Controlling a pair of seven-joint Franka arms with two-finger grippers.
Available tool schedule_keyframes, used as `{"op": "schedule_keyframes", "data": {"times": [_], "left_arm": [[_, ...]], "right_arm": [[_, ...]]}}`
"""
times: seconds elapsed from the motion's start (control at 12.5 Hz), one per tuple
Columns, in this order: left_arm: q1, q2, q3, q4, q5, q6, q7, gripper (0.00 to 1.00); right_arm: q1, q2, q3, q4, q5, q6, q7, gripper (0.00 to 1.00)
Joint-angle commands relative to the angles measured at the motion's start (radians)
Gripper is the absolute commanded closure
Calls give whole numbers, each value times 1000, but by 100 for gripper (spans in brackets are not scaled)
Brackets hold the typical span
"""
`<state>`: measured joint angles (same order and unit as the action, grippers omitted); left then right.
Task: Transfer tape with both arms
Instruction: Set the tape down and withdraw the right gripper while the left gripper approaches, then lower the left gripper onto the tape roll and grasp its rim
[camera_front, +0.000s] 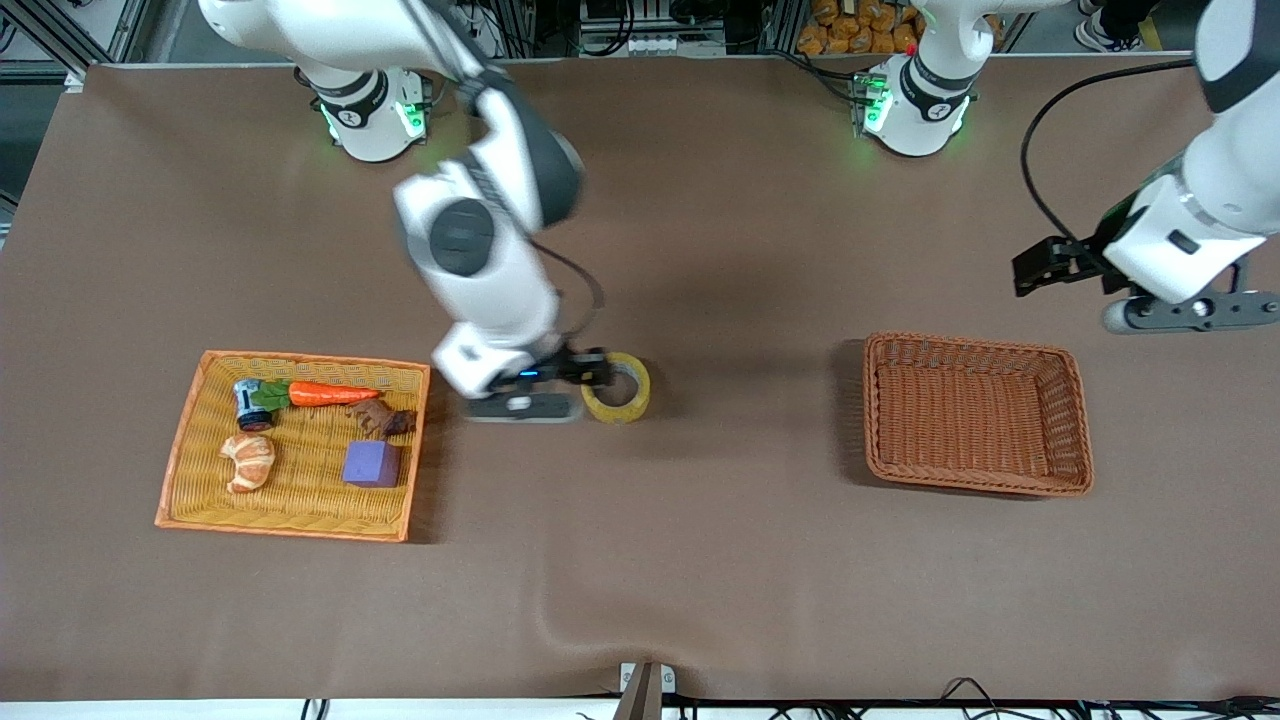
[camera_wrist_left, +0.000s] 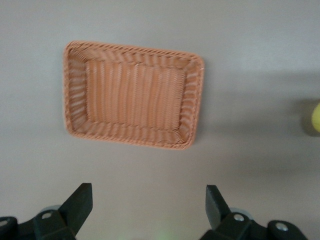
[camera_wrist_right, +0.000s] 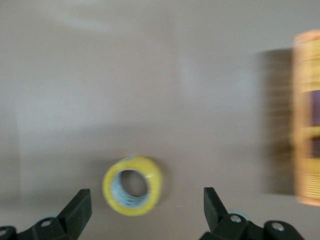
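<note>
The yellowish translucent ring-shaped roll of packing tape (camera_front: 616, 388) lies flat on the brown table (camera_front: 700, 580), hole facing up, a little below and left of the middle of the front picture, between the orange-yellow wicker tray (camera_front: 180, 450) at lower left and the empty reddish-brown wicker basket (camera_front: 1075, 400) at right.

The right arm's black two-finger pincer (camera_front: 590, 370) is over the tape's edge on the side toward the yellow tray, well above the table. In the right wrist view its fingers (camera_wrist_right: 80, 210) stand wide apart at the bottom of the frame, holding nothing, and the tape (camera_wrist_right: 133, 185) sits between them but off-centre, closer to one finger and slightly ahead of the tips. Being a ring, the roll has no long axis; what matters, in my judgement, is whether a finger drops into the hole to grip the wall or both fingers span the whole roll, and the pincer looks to need a small shift to centre either way.

The left arm's pincer (camera_front: 1040, 268) moves through the air at the right of the front picture, above the table near the basket's upper corner, well apart from the tape; the right arm is clearly the nearer. The left wrist view shows its fingers (camera_wrist_left: 77, 205) spread wide and empty, the basket (camera_wrist_left: 192, 100) in the upper middle of the frame, and only a yellow sliver of tape (camera_wrist_left: 316, 117) at the right edge.

Only the front picture shows the tray's contents: a carrot (camera_front: 330, 394), a croissant (camera_front: 249, 461), a purple cube (camera_front: 371, 464), a small blue and black container and a brown object.
</note>
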<state>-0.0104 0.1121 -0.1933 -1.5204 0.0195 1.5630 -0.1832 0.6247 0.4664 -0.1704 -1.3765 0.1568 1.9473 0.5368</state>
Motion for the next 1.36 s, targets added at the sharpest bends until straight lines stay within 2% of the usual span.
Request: {"op": "schedule_keyframes", "data": {"times": [0.0,0.08,0.16,0.4,0.64,0.88,1.12,1.28], "left_arm": [[-77,85,-21,23,-3,31,-19,0],[-109,119,-20,31,-22,66,-50,0],[-132,153,-21,31,-45,104,-97,0],[-232,237,-18,32,-52,228,-185,0],[-310,351,-21,36,-61,386,-369,0],[-428,461,-18,46,-58,567,-502,0],[-511,573,-8,72,-52,713,-516,0],[-540,618,-8,71,-50,785,-516,0]], "right_arm": [[-88,-141,11,-82,-28,-112,-15,0],[-120,-181,11,-94,-80,-161,-18,0],[-143,-227,11,-120,-94,-189,-32,0],[-273,-360,11,-213,-98,-208,-255,0],[-382,-394,12,-187,-105,-263,-482,0],[-465,-468,12,-197,-112,-316,-521,0],[-528,-488,15,-249,-114,-395,-616,0],[-572,-541,12,-315,-114,-384,-667,0]]}}
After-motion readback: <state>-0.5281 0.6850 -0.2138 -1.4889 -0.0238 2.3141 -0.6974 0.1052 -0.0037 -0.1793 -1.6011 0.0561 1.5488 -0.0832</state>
